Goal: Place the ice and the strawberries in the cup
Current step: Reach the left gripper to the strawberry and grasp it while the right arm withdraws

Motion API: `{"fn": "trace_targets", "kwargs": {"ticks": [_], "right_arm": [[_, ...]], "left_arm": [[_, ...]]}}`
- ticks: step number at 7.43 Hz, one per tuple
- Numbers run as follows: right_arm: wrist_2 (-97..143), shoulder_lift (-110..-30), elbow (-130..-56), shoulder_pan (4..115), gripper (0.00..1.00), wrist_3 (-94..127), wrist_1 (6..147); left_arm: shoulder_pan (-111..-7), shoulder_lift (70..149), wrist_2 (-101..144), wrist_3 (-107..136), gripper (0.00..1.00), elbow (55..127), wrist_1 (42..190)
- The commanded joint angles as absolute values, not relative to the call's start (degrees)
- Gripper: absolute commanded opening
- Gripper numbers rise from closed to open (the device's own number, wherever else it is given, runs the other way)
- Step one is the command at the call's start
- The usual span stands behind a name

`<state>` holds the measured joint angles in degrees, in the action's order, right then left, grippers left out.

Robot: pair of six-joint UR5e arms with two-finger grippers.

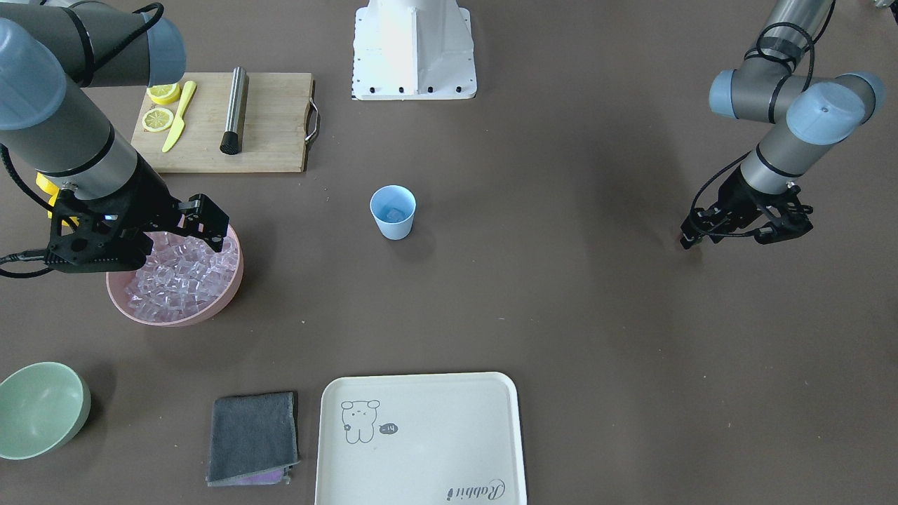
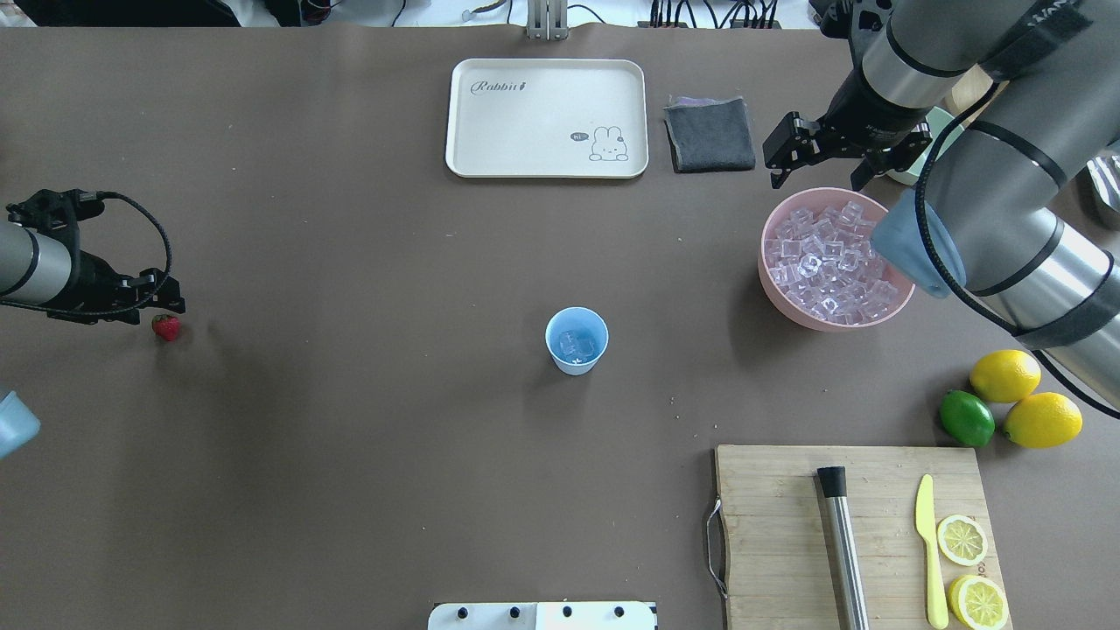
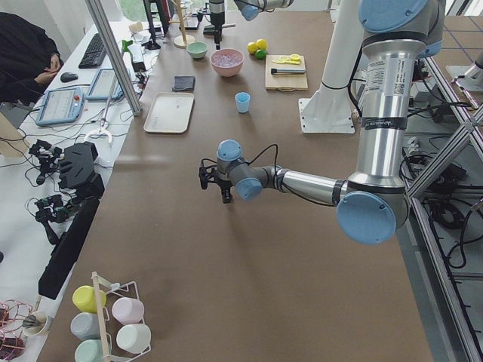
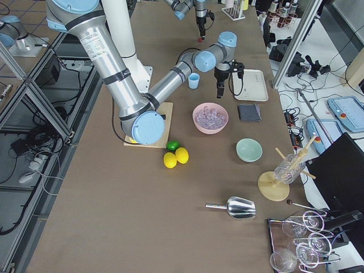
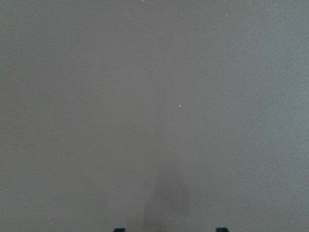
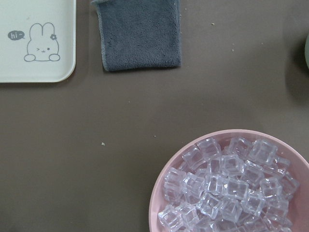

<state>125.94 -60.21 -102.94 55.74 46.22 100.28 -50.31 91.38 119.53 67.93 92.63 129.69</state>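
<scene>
The light-blue cup [image 2: 577,340] stands upright mid-table with a couple of ice cubes in it. The ice [image 2: 829,261] fills a pink bowl [image 2: 772,282] to the cup's right. My right gripper [image 2: 818,171] hovers open and empty over the bowl's far rim; its wrist view shows the ice [image 6: 231,186] below. The strawberry [image 2: 166,327] lies on the table at the far left. My left gripper [image 2: 162,303] is open and empty just above and beside it. The left wrist view shows only bare table and two fingertips [image 5: 119,229] set wide apart.
A white tray [image 2: 547,118] and a grey cloth [image 2: 709,133] lie at the far side. A cutting board [image 2: 779,534] with a muddler, yellow knife and lemon slices is near right. Two lemons [image 2: 1004,374] and a lime [image 2: 967,417] lie beside it. A pale-green bowl [image 1: 42,410] stands beyond the pink bowl.
</scene>
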Motion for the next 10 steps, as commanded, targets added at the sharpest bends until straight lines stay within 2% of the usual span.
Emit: {"fn": "trace_targets", "kwargs": {"ticks": [1, 4, 5, 6, 7, 8, 10], "right_arm": [[126.2, -60.2, -102.9, 55.7, 1.0, 46.3, 100.3], [126.2, -60.3, -102.9, 55.7, 1.0, 46.3, 100.3], [126.2, -60.3, -103.0, 55.7, 1.0, 46.4, 100.4], [126.2, -60.3, -103.1, 55.7, 1.0, 46.5, 100.3], [126.2, -60.2, -103.1, 55.7, 1.0, 46.6, 100.3], [126.2, -60.3, -103.1, 55.7, 1.0, 46.7, 100.4], [126.2, -60.3, -103.1, 55.8, 1.0, 46.7, 100.4]], "left_arm": [[-49.8, 90.0, 119.6, 68.4, 0.7, 93.9, 129.8], [-48.2, 90.4, 119.4, 70.7, 0.63, 94.0, 129.8], [-48.2, 90.4, 119.4, 70.6, 0.51, 93.8, 129.7], [-48.2, 90.4, 119.5, 70.5, 0.26, 93.7, 129.7], [-48.3, 90.5, 119.5, 70.2, 0.07, 93.5, 129.7], [-48.3, 90.5, 119.5, 70.1, 0.0, 93.4, 129.7], [-48.7, 90.4, 120.5, 70.2, 0.0, 95.5, 129.5]]}}
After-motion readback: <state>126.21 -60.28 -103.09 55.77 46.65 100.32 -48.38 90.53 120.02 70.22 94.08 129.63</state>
